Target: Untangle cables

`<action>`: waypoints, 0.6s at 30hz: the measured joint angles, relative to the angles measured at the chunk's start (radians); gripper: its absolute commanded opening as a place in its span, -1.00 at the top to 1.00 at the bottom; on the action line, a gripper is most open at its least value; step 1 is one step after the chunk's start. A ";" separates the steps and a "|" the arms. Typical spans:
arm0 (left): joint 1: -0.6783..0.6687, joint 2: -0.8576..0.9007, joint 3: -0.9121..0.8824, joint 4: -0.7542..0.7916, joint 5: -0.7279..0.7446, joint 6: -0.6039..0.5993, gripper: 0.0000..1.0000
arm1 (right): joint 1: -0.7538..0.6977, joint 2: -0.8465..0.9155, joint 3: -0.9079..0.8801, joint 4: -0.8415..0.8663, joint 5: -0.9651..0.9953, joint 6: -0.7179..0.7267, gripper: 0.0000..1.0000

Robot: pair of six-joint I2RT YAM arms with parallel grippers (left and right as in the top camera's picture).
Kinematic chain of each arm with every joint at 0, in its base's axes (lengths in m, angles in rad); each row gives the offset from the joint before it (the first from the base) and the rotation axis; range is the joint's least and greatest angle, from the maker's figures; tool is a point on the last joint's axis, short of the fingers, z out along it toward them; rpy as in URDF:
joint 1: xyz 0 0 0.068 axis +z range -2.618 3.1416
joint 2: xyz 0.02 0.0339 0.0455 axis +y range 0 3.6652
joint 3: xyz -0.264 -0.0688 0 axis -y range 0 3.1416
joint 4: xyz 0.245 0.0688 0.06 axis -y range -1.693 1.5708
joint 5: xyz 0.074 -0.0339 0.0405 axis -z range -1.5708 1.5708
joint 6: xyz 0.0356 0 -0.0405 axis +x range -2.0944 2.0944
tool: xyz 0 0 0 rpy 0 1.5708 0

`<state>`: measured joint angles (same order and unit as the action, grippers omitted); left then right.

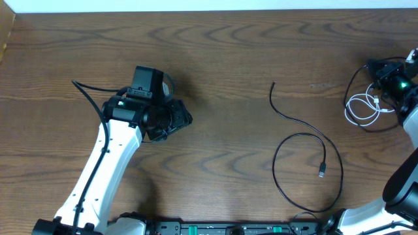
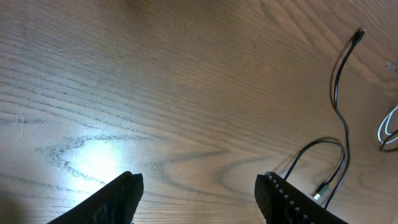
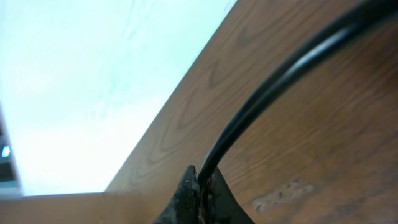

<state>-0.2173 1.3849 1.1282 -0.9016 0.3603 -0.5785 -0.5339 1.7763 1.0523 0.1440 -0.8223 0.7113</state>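
A long black cable point(image 1: 307, 140) lies loose on the table right of centre, one end up at the middle, looping round to a plug end point(image 1: 322, 172). It also shows in the left wrist view point(image 2: 339, 99). A coiled white cable point(image 1: 363, 108) lies at the far right, with another black cable point(image 1: 353, 81) looped round it. My right gripper point(image 1: 377, 69) is at the far right edge, shut on this black cable point(image 3: 280, 87). My left gripper point(image 1: 183, 121) is open and empty over bare table left of centre, its fingers apart in the left wrist view point(image 2: 199, 193).
The wooden table point(image 1: 222, 52) has its far edge along the top of the overhead view. The left arm's own thick black cable point(image 1: 88, 91) arcs out to the left of that arm. The right arm's body point(image 1: 405, 183) fills the lower right corner.
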 measured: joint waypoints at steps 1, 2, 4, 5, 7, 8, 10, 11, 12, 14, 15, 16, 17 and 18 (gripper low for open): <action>0.000 0.000 0.000 0.000 0.000 0.000 -0.25 | 0.000 0.000 0.000 -0.016 -0.003 0.009 0.98; 0.000 0.000 0.000 0.000 0.000 0.000 -0.26 | 0.000 0.000 0.002 -0.041 -0.008 0.013 0.95; 0.000 0.000 0.000 0.001 0.000 0.000 -0.25 | 0.000 0.000 0.003 -0.138 -0.016 -0.001 0.63; 0.000 0.000 0.000 -0.002 0.000 0.000 -0.26 | -0.001 0.000 0.013 -0.247 -0.011 -0.036 0.31; 0.000 0.000 0.000 -0.002 0.000 0.000 -0.26 | -0.001 0.000 0.014 -0.420 0.018 -0.107 -0.01; 0.000 0.000 0.000 0.002 0.000 0.000 -0.26 | 0.000 0.000 0.012 -0.483 0.041 -0.141 -0.03; 0.000 0.000 0.000 0.002 0.000 0.000 -0.25 | -0.001 0.001 0.010 -0.594 0.111 -0.206 -0.05; 0.000 0.000 0.000 0.001 0.000 0.000 -0.25 | -0.001 0.001 0.009 -0.618 0.139 -0.233 -0.05; 0.000 0.000 0.000 0.000 0.000 0.000 -0.26 | -0.001 0.001 0.009 -0.640 0.167 -0.260 -0.05; 0.000 0.000 0.000 0.000 0.000 0.000 -0.26 | -0.001 0.001 0.009 -0.669 0.221 -0.307 -0.04; 0.000 0.000 0.000 0.000 0.000 0.000 -0.26 | -0.001 0.001 0.009 -0.683 0.244 -0.320 -0.05; 0.000 0.000 0.000 0.001 0.000 0.000 -0.26 | -0.001 0.001 0.009 -0.699 0.271 -0.335 -0.05; 0.000 0.000 0.000 0.000 0.000 0.000 -0.26 | 0.000 0.001 0.009 -0.705 0.291 -0.348 -0.07; 0.000 0.000 0.000 0.000 0.000 0.000 -0.26 | 0.001 0.001 0.009 -0.713 0.310 -0.366 -0.08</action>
<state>-0.2173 1.3849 1.1282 -0.9012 0.3599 -0.5781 -0.5327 1.7775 1.0611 -0.5686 -0.5121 0.3450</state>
